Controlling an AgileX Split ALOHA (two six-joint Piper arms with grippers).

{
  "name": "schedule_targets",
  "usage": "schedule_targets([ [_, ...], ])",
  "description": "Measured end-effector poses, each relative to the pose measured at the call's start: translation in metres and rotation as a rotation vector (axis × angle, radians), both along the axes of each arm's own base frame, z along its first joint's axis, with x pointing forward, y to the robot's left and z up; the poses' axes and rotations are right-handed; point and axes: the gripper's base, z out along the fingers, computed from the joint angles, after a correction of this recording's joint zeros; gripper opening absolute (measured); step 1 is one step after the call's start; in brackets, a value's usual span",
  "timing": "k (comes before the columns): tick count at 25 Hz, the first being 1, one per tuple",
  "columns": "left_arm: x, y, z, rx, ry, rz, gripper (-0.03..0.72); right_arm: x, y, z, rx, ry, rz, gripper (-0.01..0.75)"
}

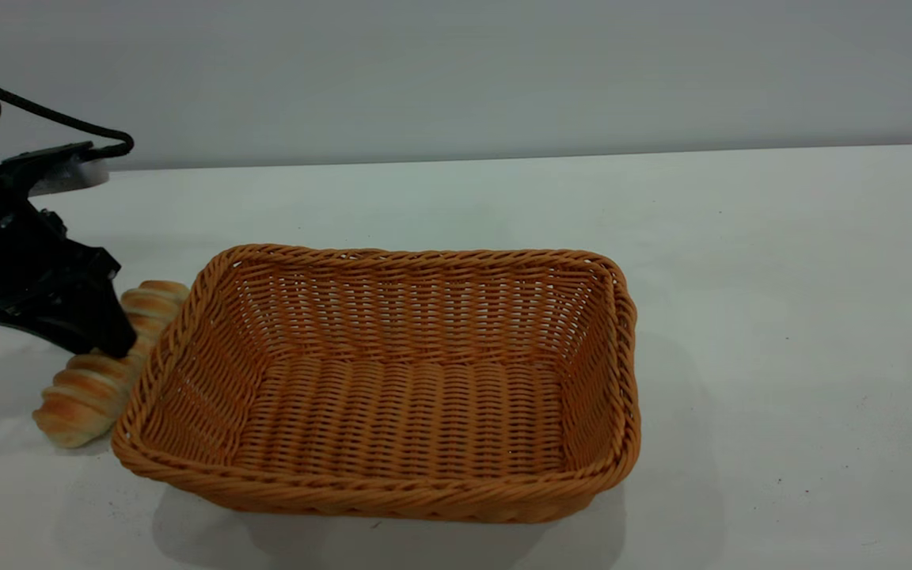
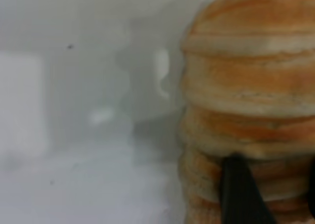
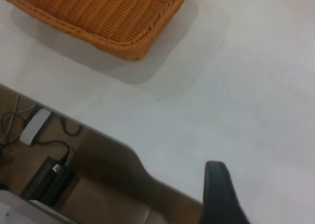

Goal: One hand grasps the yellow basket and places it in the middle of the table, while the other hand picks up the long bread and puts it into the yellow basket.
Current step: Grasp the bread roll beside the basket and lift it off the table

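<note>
The yellow basket (image 1: pixel 381 380) stands upright and empty in the middle of the white table (image 1: pixel 780 317). The long bread (image 1: pixel 80 392) lies on the table against the basket's left rim. My left gripper (image 1: pixel 108 344) reaches down from the left and is part open around the bread's middle. In the left wrist view the ridged bread (image 2: pixel 246 86) fills the right side of the picture behind two black fingers (image 2: pixel 241 194). My right gripper (image 3: pixel 270 194) is out of the exterior view. It hovers part open over the table's edge, away from the basket corner (image 3: pixel 123 32), with nothing in it.
Bare tabletop lies right of and behind the basket. A grey wall (image 1: pixel 456 71) closes the far side. The right wrist view shows the table's edge (image 3: pixel 98 130) and, below it, cables and a power strip (image 3: pixel 34 125) on the floor.
</note>
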Motion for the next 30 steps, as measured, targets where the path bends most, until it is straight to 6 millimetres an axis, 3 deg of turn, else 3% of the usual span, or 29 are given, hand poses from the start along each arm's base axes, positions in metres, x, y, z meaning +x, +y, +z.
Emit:
schedule_targets([
  [5,0.000,0.001,0.000,0.015,0.005,0.007,0.333,0.000,0.000,0.000,-0.002,-0.001,-0.002,0.451],
  [12,0.000,0.002,0.000,0.023,0.004,-0.002,0.045,0.000,0.000,0.000,-0.003,-0.001,-0.002,0.451],
  [19,0.000,0.005,0.006,0.056,-0.008,-0.026,0.029,0.000,0.000,0.000,-0.003,-0.001,-0.002,0.451],
  [23,0.001,0.007,0.034,0.080,-0.068,-0.038,0.029,0.000,0.000,0.000,-0.005,-0.002,-0.003,0.451],
  [30,-0.002,-0.003,0.115,0.018,-0.266,-0.063,0.028,0.002,-0.001,-0.003,-0.018,-0.006,-0.011,0.420],
])
